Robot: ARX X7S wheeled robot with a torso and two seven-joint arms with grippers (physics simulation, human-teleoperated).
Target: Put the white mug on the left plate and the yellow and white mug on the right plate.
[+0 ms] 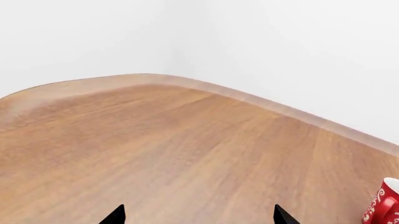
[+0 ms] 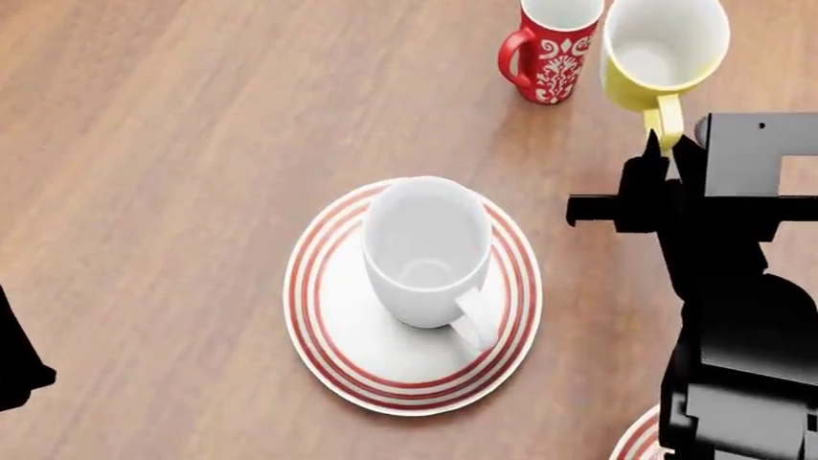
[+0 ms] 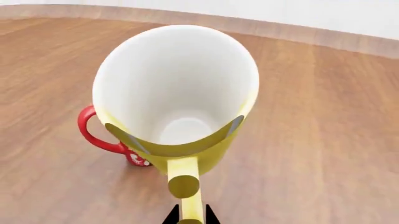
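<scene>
Surface: wooden bench (image 2: 167,144), white wall behind.
Right plate (image 2: 639,439): only its rim shows, nearest edge.
Left plate (image 2: 383,379): carries the upright white mug (image 2: 426,251).
Right fingers (image 3: 188,215): clenched on the handle of the yellow and white mug (image 2: 661,53).
Red mug (image 2: 553,46): just beside the yellow one.
Left fingers (image 1: 196,215): spread apart, holding nothing.

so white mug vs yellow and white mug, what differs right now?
1. Colour: the white mug is white all over; the yellow and white mug is yellow outside, white inside.
2. Place: the white mug sits on the left plate; the yellow and white mug is off any plate, beside the red mug.
3. Grip: the right hand is at the yellow handle; nothing touches the white mug.
Both are upright, empty, loop-handled.
</scene>
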